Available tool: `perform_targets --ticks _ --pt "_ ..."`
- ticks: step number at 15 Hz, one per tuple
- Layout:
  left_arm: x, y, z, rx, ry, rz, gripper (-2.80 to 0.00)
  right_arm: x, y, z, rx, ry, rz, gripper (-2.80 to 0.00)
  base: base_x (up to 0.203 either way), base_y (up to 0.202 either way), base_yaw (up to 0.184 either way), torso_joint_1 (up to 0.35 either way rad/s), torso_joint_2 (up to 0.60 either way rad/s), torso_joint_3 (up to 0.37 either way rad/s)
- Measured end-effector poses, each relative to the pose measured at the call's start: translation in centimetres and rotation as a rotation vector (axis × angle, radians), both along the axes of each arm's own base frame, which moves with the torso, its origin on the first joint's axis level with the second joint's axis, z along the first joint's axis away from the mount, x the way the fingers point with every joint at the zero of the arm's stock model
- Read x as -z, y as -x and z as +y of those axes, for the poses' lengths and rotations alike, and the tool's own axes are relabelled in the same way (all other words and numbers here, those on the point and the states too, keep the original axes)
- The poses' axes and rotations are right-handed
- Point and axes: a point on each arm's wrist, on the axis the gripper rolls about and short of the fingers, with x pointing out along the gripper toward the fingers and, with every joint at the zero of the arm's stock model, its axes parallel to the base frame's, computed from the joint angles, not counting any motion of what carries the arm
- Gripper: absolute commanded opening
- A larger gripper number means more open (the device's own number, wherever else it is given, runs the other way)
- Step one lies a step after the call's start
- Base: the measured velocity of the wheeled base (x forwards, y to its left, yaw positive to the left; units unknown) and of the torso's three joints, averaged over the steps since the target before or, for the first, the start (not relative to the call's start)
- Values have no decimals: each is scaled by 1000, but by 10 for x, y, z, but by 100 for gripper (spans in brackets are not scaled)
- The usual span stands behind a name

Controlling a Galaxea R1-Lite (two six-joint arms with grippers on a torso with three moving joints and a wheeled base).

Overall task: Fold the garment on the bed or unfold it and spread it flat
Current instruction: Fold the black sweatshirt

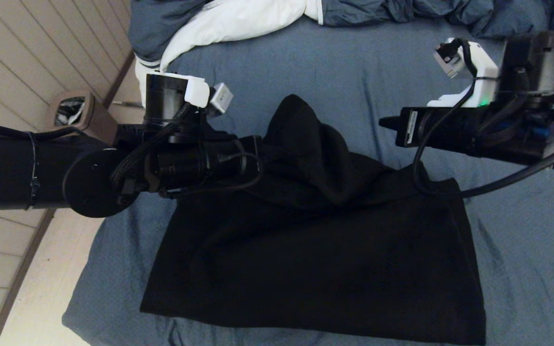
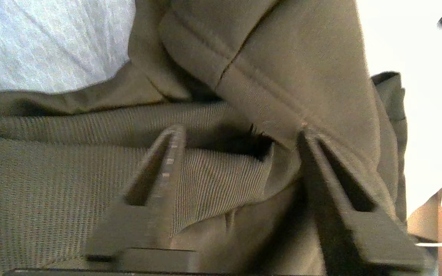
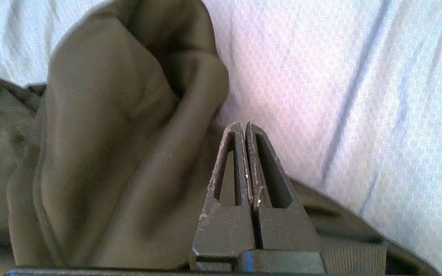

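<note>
From the head view, the black hoodie point(image 1: 320, 245) lies on the bed point(image 1: 363, 62), near the middle of the blue-grey sheet. Most of it is folded into a wide, flat block. One part, near the far end, is bunched up into a tall lump. At the far end of the bed sits a puffy blue-grey blanket point(image 1: 402, 12) with a white inside. The left arm reaches in from the left, and its end is right at the near side of the lump. The left hand itself is hard to see here, black on black. The right arm comes in from the right, and the right hand point(image 1: 386, 122) hangs over the sheet, close to the lump but not touching it. A brown bin point(image 1: 82, 115) stands on the floor point(image 1: 41, 283) beside the bed.

From the left wrist view, the left hand point(image 2: 240, 132) is let go and spread wide. Its two fingers point(image 2: 171, 153) stand well apart. The ribbed edge of the hoodie point(image 2: 90, 168) lies between and under them. One finger rests against the ribbed cloth and the other is beside a smooth fold with a seam. Nothing is pinched between them. A bit of the sheet shows past the cloth.

From the right wrist view, the right hand point(image 3: 243, 124) is clenched tight, with its two fingers point(image 3: 228, 168) pressed flat together. It holds nothing. The bunched lump of the hoodie point(image 3: 109, 134) rises just beside it. The sheet point(image 3: 340, 96) spreads out on the other side.
</note>
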Motion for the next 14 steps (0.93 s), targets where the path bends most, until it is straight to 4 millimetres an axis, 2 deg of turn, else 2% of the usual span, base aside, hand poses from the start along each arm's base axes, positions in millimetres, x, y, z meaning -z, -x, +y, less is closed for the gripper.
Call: perform_targets --ticks 4,8,14 --pt "0 -15 -10 -26 17 -11 0 5 -2 1 0 2 17 -280 0 0 0 0 0 0" --pt "12 -32 -21 -98 -2 -8 0 7 -3 0 -16 -2 25 -280 0 0 0 0 0 0" --pt "1 -40 0 -153 6 -37 0 6 -4 -5 -18 -6 24 -280 0 0 0 0 0 0"
